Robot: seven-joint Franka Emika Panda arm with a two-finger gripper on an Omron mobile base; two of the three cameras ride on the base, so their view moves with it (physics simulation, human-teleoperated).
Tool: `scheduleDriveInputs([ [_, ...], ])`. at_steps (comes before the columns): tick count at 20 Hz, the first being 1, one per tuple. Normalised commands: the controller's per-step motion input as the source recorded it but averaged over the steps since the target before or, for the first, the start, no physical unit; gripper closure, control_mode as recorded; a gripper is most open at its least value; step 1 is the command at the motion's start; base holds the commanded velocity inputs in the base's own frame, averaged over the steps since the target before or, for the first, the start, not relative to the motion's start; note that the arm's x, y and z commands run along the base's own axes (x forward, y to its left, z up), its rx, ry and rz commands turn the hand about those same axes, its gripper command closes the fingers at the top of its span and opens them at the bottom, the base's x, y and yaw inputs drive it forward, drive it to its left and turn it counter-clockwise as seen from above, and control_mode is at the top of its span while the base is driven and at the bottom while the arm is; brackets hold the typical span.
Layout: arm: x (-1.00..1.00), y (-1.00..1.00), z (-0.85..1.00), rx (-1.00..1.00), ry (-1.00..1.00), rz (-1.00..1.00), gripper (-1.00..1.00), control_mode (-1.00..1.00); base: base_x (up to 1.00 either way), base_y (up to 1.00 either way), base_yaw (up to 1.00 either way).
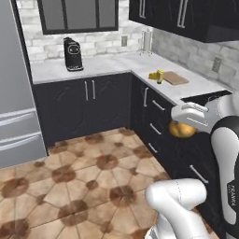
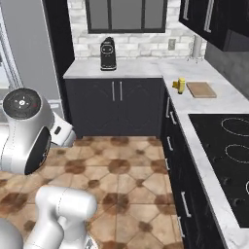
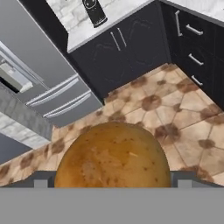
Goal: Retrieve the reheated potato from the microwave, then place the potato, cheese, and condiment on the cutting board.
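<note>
Above tiled floor, gripper grips potato, long axis crosswise.

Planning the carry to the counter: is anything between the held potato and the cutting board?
Nothing visible blocks it. The potato sits in the claw above counter height; cheese and condiment stand beside the cutting board, not on it.
</note>
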Motion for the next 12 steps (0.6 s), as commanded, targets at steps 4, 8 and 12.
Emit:
scheduleDriveInputs([
  [4, 0.00, 0.00, 0.00, 0.00, 0.00, 0.00, 1.00, 1.00, 0.91, -0.21, 0.00],
  [8, 0.00, 0.00, 0.00, 0.00, 0.00, 0.00, 1.00, 1.00, 0.90, -0.19, 0.00],
  [12, 0.00, 0.00, 0.00, 0.00, 0.00, 0.00, 1.00, 1.00, 0.91, -0.14, 0.00],
])
